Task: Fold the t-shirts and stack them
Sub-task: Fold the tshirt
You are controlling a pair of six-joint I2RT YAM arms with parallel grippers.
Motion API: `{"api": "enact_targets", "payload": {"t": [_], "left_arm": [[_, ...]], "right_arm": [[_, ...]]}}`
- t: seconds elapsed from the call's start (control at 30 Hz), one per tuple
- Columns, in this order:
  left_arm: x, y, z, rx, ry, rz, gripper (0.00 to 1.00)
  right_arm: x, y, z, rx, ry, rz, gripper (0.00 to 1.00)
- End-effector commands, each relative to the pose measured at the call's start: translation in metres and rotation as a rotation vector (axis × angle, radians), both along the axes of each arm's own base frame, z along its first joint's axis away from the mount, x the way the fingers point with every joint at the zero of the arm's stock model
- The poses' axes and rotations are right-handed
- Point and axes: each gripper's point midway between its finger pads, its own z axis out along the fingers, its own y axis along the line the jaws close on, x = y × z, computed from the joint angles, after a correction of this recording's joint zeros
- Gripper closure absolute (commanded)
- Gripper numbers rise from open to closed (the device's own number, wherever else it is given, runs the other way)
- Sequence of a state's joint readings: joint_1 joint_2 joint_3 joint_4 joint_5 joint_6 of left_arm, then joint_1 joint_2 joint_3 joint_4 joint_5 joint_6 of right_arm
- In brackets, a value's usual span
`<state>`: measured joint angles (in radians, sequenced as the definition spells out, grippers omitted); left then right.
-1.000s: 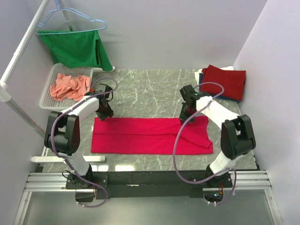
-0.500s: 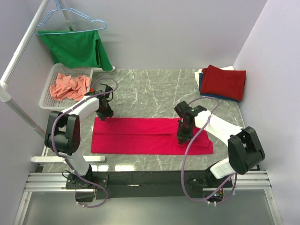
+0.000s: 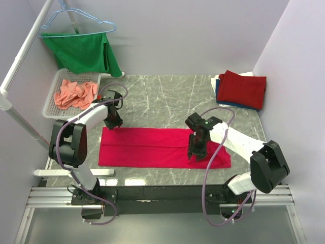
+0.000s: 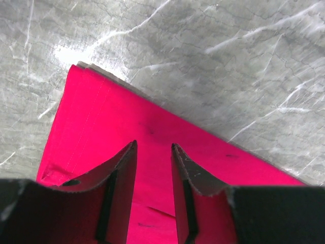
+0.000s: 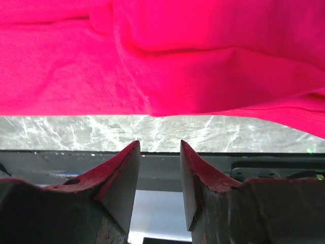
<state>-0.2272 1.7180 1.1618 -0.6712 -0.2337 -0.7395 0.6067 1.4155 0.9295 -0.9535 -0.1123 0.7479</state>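
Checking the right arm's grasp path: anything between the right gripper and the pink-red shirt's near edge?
Nothing visible. The open right gripper faces the pink-red shirt; only table surface shows between them.

Jaws apart on right gripper, nothing between — pinkish-red t-shirt hem over marble table.

**Both arms out over the table, grippers pointed downward, jaws slightly parted.**

The left arm rises from its near-left base, folds at the elbow and reaches towards the far left. The left gripper at its end points down, and its fingers stand a narrow gap apart with nothing between them. The right arm stretches low from the near-right base, leftward to mid-table. The right gripper is angled towards the near edge. Its fingers are likewise narrowly parted and hold nothing.
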Motion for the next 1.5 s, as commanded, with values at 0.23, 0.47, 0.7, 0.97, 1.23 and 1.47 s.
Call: {"api": "enact_targets", "payload": {"t": [0.23, 0.47, 0.7, 0.97, 1.23, 1.47], "left_arm": [[0.016, -0.003, 0.016, 0.011, -0.047, -0.030, 0.62], [0.015, -0.002, 0.020, 0.013, -0.056, -0.033, 0.62], [0.011, -0.002, 0.018, 0.009, -0.050, -0.037, 0.62], [0.012, -0.004, 0.013, 0.004, -0.040, -0.040, 0.62], [0.014, -0.005, 0.008, 0.000, -0.028, -0.041, 0.62], [0.014, -0.006, 0.006, 0.000, -0.019, -0.046, 0.63]], "right_arm": [[0.066, -0.034, 0.027, -0.163, -0.172, -0.161, 0.57], [0.096, -0.064, -0.010, -0.192, -0.107, -0.243, 0.60], [0.080, -0.068, -0.035, -0.200, -0.027, -0.240, 0.63], [0.024, -0.069, -0.034, -0.161, 0.036, -0.266, 0.64], [-0.008, -0.043, -0.017, -0.112, 0.042, -0.240, 0.65], [-0.002, -0.051, -0.013, -0.165, 0.013, -0.234, 0.65]]}}
